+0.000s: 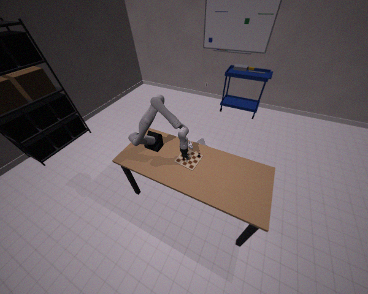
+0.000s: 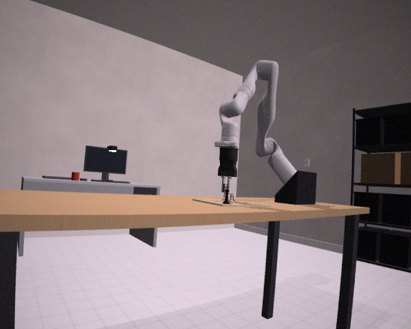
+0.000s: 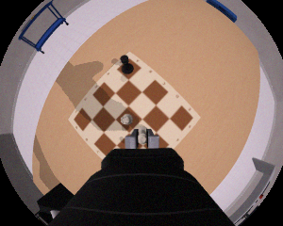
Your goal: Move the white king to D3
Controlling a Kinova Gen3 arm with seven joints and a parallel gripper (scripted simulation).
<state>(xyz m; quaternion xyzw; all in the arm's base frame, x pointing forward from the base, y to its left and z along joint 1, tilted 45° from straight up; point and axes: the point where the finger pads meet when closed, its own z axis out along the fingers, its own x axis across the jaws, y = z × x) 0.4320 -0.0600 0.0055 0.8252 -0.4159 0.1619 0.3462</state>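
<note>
The chessboard (image 3: 134,108) lies on the wooden table; it also shows in the top view (image 1: 188,160). My gripper (image 3: 142,135) points straight down, low over the board's near edge, and is shut on a small pale piece, the white king (image 3: 141,132). In the exterior view the fingers (image 2: 226,189) stand just above the board. A second pale piece (image 3: 126,119) stands on a square just ahead of the fingers. A black piece (image 3: 124,63) stands on the board's far corner square and also shows in the top view (image 1: 198,155). The board's edge letters are too small to read.
The arm's black base block (image 1: 153,141) sits on the table behind the board. Bare table shows just past the board's far edge. The table edge (image 1: 190,197) runs along the front.
</note>
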